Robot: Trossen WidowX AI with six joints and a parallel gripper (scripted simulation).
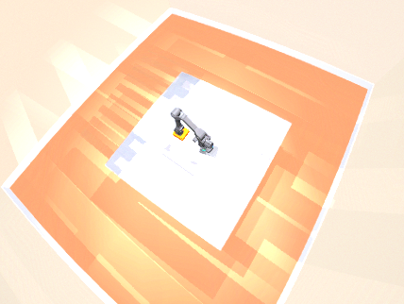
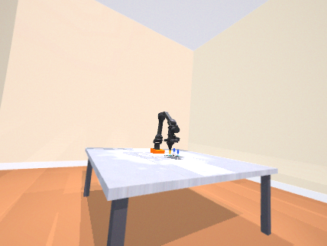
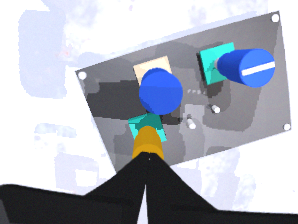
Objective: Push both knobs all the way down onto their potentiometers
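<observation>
The circuit board fills the upper wrist view at a slant. My gripper is shut with nothing between the fingers; its tips are at the top of the yellow knob. Whether they press on it is hard to tell. That knob stands over a teal potentiometer. A blue knob stands over a cream potentiometer. Another blue knob leans outward in the wrist view over a second teal potentiometer; a pale bit shows at its base. Gaps under the other knobs are hidden.
Two short pale posts stand on the board between the knobs, and pale dots mark its corners. The arm's orange base is on the table beside the board.
</observation>
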